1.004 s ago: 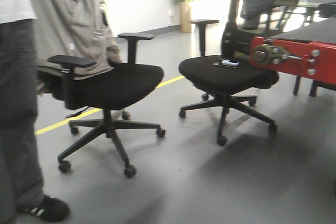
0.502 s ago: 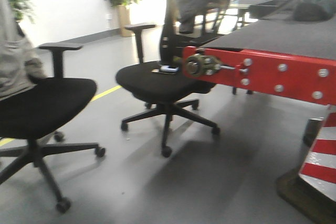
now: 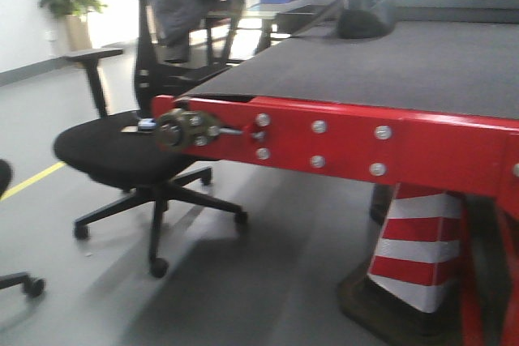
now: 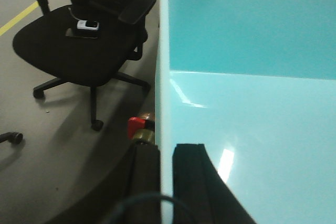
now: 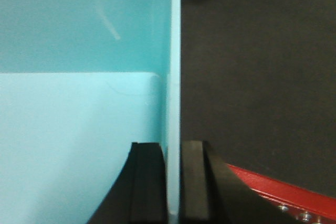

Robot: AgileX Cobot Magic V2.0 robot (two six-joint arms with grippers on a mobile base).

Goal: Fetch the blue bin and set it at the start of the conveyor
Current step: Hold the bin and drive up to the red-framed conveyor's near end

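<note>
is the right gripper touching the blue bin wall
Touching. The right wrist view shows the right gripper clamped on the blue bin wall, one finger flush on each side, no gap.

Showing on the left gripper (image 4: 166,148) two matte black fingers (image 4: 190,177), squared off at the tips and flaring outward in a curve. Trailing a thin dark cable (image 4: 142,196) in a loop near their base (seen in the left wrist view only). Wearing on the right gripper (image 5: 173,148) the same flat black fingers (image 5: 147,182), glossy along curved outer edges.
</note>
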